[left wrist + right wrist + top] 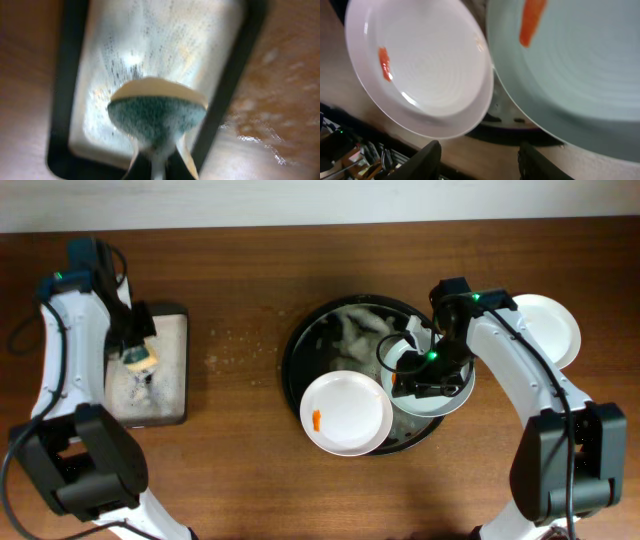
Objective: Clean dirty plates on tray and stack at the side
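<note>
Plates smeared orange are waiting on the tray at centre frame as your right gripper, fingers spread, is hovering over one, likely needing a rim hold next, and your left gripper is clenching the sponge.

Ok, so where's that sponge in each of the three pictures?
Overhead: the sponge is at far left, held by the left gripper over the small grey-lined tray.
Left wrist: the sponge is at centre frame, with its green face toward the camera.
Right wrist: not in it; plates and part of the round tray show.
Shared landmark: the small grey-lined tray, visible in the overhead and left wrist views.
</note>
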Controlling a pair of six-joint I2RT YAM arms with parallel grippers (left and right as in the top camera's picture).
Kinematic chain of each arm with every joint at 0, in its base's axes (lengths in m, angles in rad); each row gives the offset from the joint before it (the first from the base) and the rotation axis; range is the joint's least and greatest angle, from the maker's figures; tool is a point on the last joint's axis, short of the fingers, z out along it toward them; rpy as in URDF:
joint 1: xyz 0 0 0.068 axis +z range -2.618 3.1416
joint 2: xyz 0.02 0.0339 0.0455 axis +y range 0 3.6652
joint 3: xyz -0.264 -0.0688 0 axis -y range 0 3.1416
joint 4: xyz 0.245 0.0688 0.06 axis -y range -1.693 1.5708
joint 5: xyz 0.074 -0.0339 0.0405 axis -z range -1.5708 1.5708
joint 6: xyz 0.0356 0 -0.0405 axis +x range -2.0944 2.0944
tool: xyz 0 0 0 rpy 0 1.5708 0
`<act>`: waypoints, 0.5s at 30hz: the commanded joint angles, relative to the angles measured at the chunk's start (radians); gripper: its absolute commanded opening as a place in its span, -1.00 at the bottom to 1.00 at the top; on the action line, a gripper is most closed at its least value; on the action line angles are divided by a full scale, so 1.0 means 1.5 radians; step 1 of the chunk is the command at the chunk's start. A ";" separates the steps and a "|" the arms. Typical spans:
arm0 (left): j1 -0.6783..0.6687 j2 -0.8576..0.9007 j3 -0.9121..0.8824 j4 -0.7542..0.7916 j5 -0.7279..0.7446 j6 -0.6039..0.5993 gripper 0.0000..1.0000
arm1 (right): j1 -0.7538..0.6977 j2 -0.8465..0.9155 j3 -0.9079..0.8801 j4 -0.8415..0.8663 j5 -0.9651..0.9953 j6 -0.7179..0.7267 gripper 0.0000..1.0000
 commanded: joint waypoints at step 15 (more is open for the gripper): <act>0.019 -0.020 -0.407 0.459 0.017 0.067 -0.81 | 0.004 -0.116 -0.001 0.011 -0.009 -0.012 0.03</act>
